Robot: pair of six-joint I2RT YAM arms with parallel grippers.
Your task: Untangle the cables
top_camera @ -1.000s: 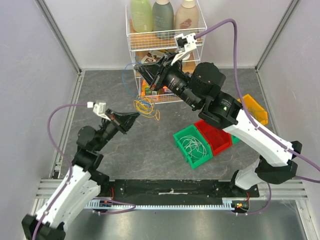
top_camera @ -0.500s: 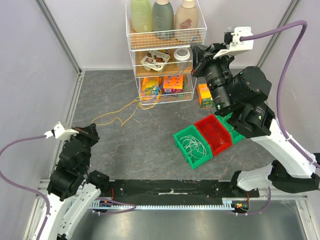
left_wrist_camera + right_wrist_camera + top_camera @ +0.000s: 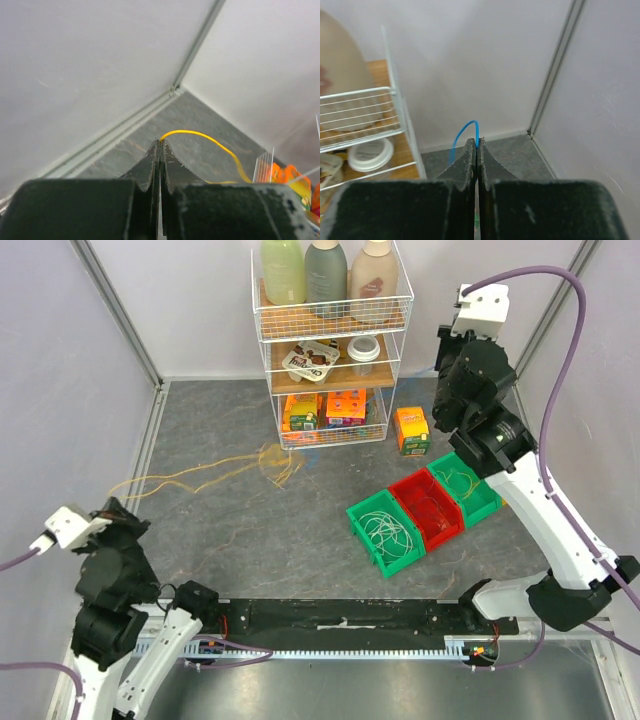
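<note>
Counting the cables in hand gives two, one to each gripper. The left gripper (image 3: pixel 160 143) has its jaws pressed together on the yellow cable (image 3: pixel 200 136), which arcs out of the fingertips. From above, that yellow cable runs long and nearly straight across the bench (image 3: pixel 230 540). Its axis goes from the middle of the left edge toward the foot of the wire rack (image 3: pixel 330 310), where it ends in a small loose tangle.

The right gripper (image 3: pixel 477 143) is raised beside the rack near the far-right corner. Its jaws are clamped on the blue cable (image 3: pixel 470 131), which loops up from the tips and drops away toward the rack.

Three bins sit in a row right of centre: a green bin (image 3: pixel 362 525) holding white cable loops (image 3: pixel 385 530), a red bin (image 3: pixel 410 492) and a second green bin (image 3: pixel 488 502), each with thin wires whose colours are hard to tell. Three bottles stand on the rack's top shelf, and one orange box (image 3: pixel 411 430) stands on the bench beside it.
</note>
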